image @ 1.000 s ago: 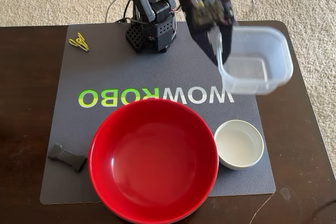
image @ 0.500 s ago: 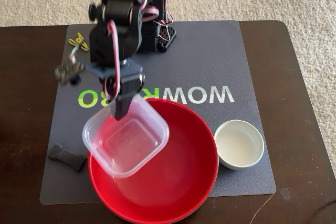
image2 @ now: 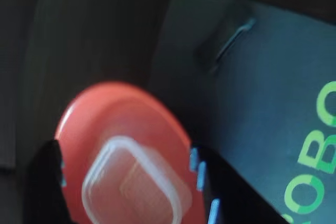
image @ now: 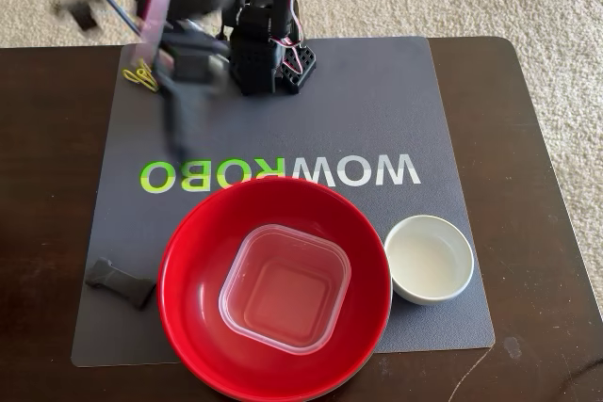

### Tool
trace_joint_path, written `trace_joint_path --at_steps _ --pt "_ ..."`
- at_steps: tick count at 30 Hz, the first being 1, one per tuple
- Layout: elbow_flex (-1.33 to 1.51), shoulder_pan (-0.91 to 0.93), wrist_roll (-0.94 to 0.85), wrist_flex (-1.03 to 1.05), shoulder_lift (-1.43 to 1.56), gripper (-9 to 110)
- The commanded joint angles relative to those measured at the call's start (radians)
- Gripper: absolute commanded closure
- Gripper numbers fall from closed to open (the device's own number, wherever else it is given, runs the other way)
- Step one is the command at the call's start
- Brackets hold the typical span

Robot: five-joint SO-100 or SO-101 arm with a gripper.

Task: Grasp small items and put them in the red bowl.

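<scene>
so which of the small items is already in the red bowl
The clear square tub, resting inside the red bowl; the white bowl, clip and black piece remain on the mat.

Tub in bowl; three small items out on the mat.

Clear square tub (image: 285, 288) sits upright inside glossy red bowl (image: 188, 270), below and between the parted jaws in the wrist view. White bowl (image: 430, 259) upright, well off from the jaws. Black oblong piece (image: 120, 281) lies flat. Yellow-green clip (image: 140, 75) seems nearest the blurred jaws.
</scene>
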Motion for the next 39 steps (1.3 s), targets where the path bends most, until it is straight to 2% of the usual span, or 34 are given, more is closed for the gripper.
trace_joint_path --at_steps 1,4,7,14,20,28,35,37,39 --pt "-0.141 0.229 -0.051 -0.017 -0.285 72" --pt "-0.426 0.330 -0.110 0.003 -0.686 75" --pt "-0.687 0.330 -0.158 0.031 -0.966 77" --pt "-1.039 0.158 -0.184 0.112 -1.184 76" --pt "-1.049 0.015 -0.267 0.224 -1.091 76" --pt "-1.115 0.040 -0.308 0.229 -1.310 78" --pt "-1.132 0.021 -0.287 0.230 -1.378 79" --pt "-1.132 0.020 -0.287 0.235 -1.387 83" --pt "-1.132 0.021 -0.287 0.241 -1.397 100"
